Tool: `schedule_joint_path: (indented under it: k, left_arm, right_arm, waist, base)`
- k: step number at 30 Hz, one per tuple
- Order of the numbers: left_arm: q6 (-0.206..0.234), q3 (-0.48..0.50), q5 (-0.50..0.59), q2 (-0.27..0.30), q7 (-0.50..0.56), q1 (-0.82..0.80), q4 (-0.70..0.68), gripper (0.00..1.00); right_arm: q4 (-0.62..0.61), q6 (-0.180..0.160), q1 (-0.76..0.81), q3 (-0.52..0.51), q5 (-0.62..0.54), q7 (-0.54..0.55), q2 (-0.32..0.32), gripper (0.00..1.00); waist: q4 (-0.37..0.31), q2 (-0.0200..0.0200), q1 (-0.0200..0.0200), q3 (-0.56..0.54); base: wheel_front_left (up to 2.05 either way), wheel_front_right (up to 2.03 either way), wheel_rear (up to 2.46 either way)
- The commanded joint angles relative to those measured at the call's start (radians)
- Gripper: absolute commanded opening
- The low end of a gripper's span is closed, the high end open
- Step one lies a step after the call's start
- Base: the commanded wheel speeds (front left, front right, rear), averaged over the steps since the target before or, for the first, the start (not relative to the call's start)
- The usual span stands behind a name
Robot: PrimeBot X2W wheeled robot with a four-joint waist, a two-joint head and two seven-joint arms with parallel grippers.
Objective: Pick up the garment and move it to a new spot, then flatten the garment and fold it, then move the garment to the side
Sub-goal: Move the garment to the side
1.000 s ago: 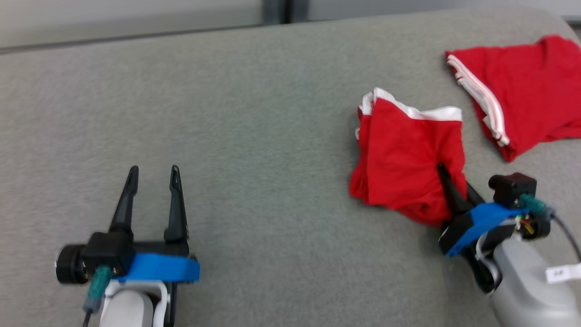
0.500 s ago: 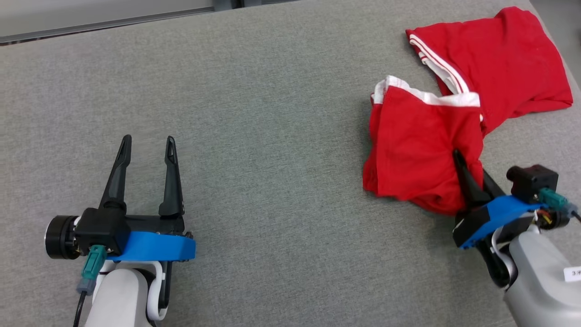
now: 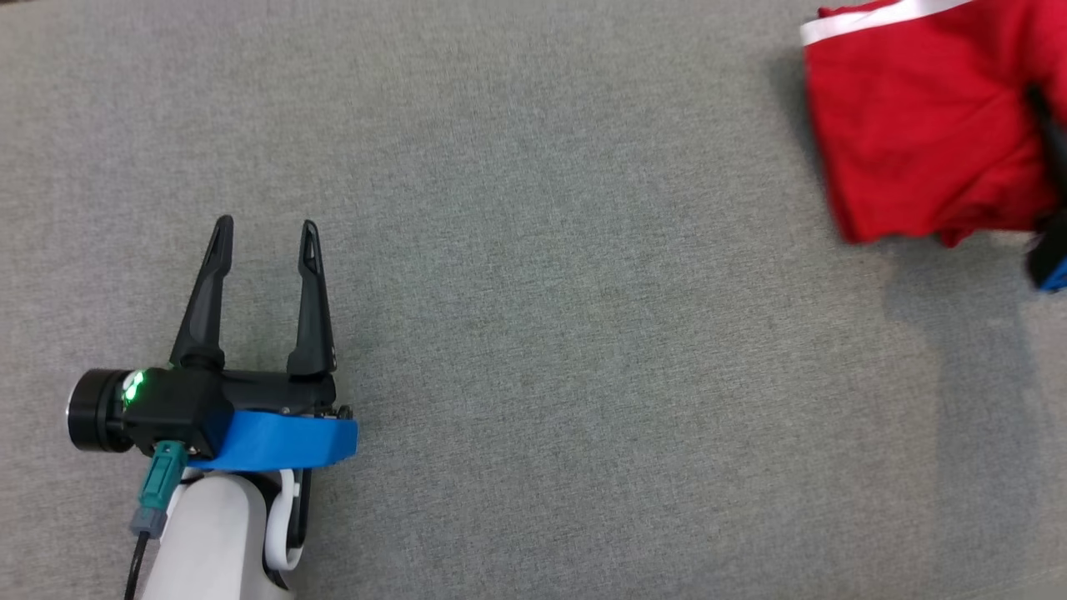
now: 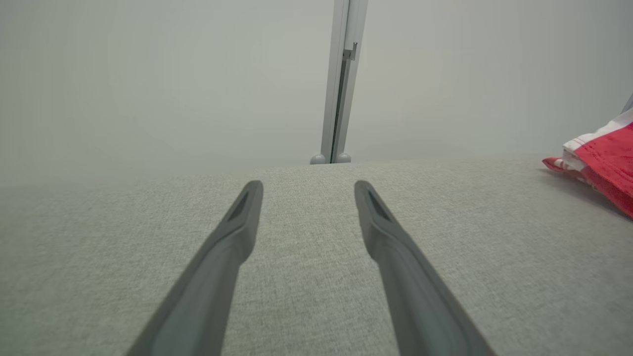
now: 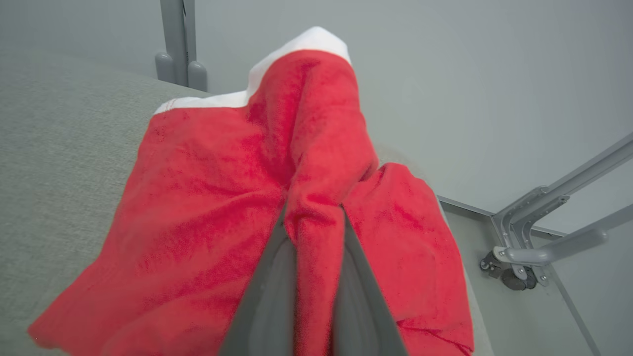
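Grey fabric surface (image 3: pixel 533 250), pale wall (image 4: pixel 148 74), metal post (image 4: pixel 341 99)

Red garment (image 3: pixel 909 142) with a white edge band; plain grey fabric table (image 3: pixel 567 333); left tool (image 3: pixel 265 237) black with a blue collar.

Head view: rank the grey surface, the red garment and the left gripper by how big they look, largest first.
1. grey surface
2. red garment, though cropped by the frame edge
3. left gripper, close behind; it sits nearer the camera, so that gap is unsure
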Motion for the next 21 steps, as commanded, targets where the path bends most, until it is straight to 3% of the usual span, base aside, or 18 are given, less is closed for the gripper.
schedule_joint_path:
  k: [1, 4, 8, 17, 19, 21]
  left_arm:
    - [0.004, 0.0, 0.004, 0.006, -0.004, -0.029, -0.011, 1.0]
    - [0.001, -0.006, 0.013, 0.016, 0.002, -0.044, -0.026, 1.0]
    - [0.0, -0.01, 0.019, 0.029, 0.012, -0.064, -0.049, 1.0]
    - [0.009, -0.005, 0.02, 0.049, 0.025, -0.075, -0.084, 1.0]
    - [0.012, -0.007, 0.018, 0.05, 0.025, -0.077, -0.087, 1.0]
    - [0.015, -0.008, 0.017, 0.05, 0.025, -0.078, -0.088, 1.0]
  right_arm:
    - [0.004, -0.001, -0.027, 0.003, 0.016, 0.011, -0.032, 0.0]
    - [0.035, -0.001, -0.082, 0.009, 0.053, 0.042, -0.113, 0.0]
    - [0.1, -0.001, -0.163, 0.017, 0.067, 0.066, -0.173, 0.0]
    - [0.275, 0.0, -0.309, 0.097, 0.046, 0.104, -0.141, 0.0]
    - [0.312, -0.001, -0.337, 0.107, 0.037, 0.087, -0.131, 1.0]
    - [0.344, 0.0, -0.351, 0.119, 0.032, 0.067, -0.112, 1.0]
  waist:
    - [0.008, -0.0001, -0.0001, 0.018]
    - [0.01, -0.0001, -0.0001, 0.054]
    - [0.009, -0.0001, -0.0001, 0.093]
    - [0.001, -0.0001, -0.0001, 0.128]
    - [0.003, -0.0001, -0.0001, 0.131]
    - [0.004, -0.0001, -0.0001, 0.131]
  base:
    - [0.0, 0.0, 0.0]
    - [0.0, 0.0, 0.0]
    - [0.0, 0.0, 0.0]
    - [0.0, 0.0, 0.0]
    - [0.0, 0.0, 0.0]
    - [0.0, 0.0, 0.0]
